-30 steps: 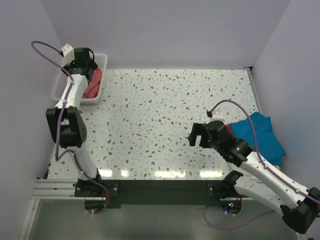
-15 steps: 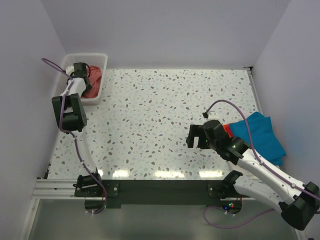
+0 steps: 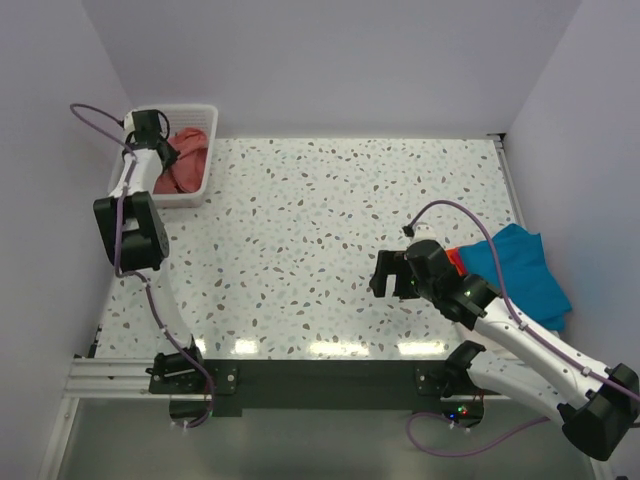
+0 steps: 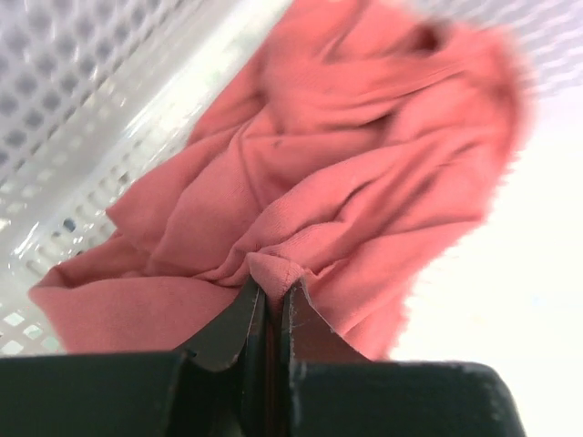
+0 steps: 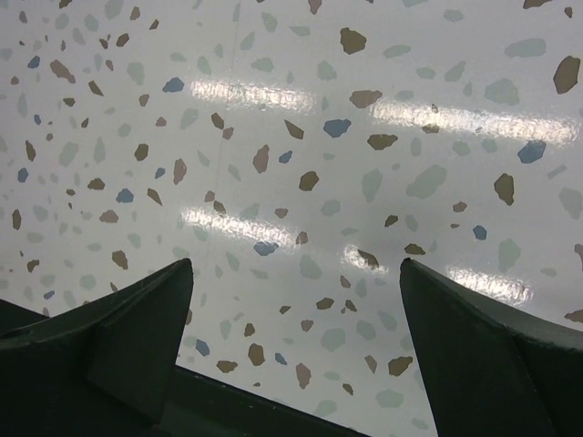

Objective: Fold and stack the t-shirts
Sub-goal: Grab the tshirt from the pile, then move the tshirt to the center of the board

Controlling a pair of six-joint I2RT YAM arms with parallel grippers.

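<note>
Pale lavender walls [image 3: 330,70] enclose a speckled terrazzo desk [image 3: 330,230]. A white mesh basket [image 3: 190,199] stands at the far left corner of the desk.

1. Salmon-red t-shirt [image 3: 186,158]: lies bunched inside the basket. In the left wrist view the cloth [image 4: 346,164] rests against the perforated basket wall [image 4: 82,118].
2. Left arm [image 3: 130,215]: reaches into the basket from the near side. The left jaws are closed almost completely. One raised fold of the salmon-red t-shirt is pinched between the tips of the fingers [image 4: 228,332].
3. Teal-blue t-shirt [image 3: 520,275]: lies crumpled at the right edge of the desk, partly behind the right arm [image 3: 500,315]. A sliver of orange-red cloth [image 3: 455,259] shows at its left edge.
4. Right jaws: spread wide over bare desk surface, just left of the teal-blue t-shirt. Nothing lies between the fingers [image 5: 118,319]; only the speckled surface shows in the gap.
</note>
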